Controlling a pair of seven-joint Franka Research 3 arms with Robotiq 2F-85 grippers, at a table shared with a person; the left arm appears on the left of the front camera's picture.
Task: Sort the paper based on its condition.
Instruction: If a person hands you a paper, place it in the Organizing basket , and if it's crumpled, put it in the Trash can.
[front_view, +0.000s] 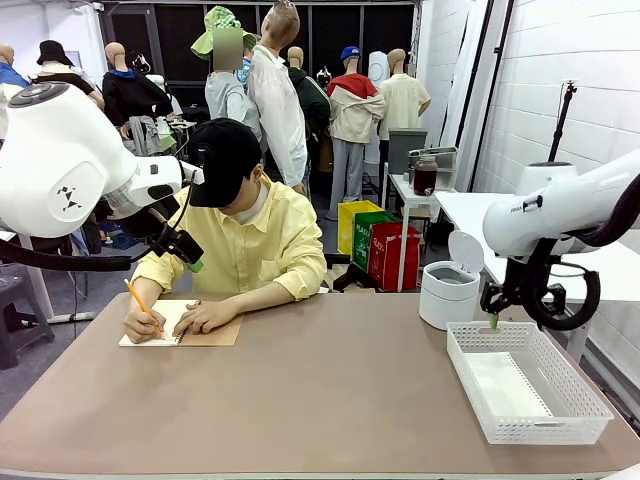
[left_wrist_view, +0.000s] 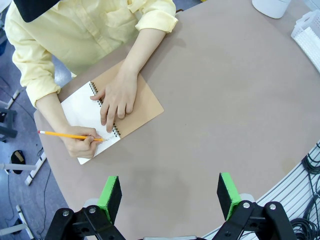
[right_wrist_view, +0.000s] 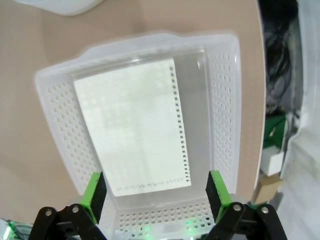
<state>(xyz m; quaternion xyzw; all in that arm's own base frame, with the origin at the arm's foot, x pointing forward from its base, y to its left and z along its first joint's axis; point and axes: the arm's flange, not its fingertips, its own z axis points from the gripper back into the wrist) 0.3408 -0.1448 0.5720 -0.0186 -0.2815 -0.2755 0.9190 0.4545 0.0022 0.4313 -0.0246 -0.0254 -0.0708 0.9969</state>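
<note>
well left of the basket (right_wrist_view: 222, 100): noted left gripper (left_wrist_view: 169, 194) spread wide, empty, and a person's hand (left_wrist_view: 117, 100) on a notebook (left_wrist_view: 145, 104). directly over the basket: noted right gripper (right_wrist_view: 156, 192) spread wide, empty; inside it, lying flat, one sheet of the paper (right_wrist_view: 132, 125) with a perforated edge. judged light, limp, easily creased; best pinched gently at a free edge.

One white perforated basket (front_view: 545, 430) by the table's (front_view: 330, 400) right edge, toward the near corner. One sheet of paper (right_wrist_view: 132, 125) inside it. One white lidded bin (front_view: 447, 295) at the far edge, right side. One spiral notebook (left_wrist_view: 145, 102) at the far left edge. One yellow pencil (left_wrist_view: 60, 134). Two hands of one person: pencil hand (left_wrist_view: 80, 142), flat hand (left_wrist_view: 117, 100). Two grippers: left gripper (left_wrist_view: 169, 185), right gripper (right_wrist_view: 156, 180).
</note>
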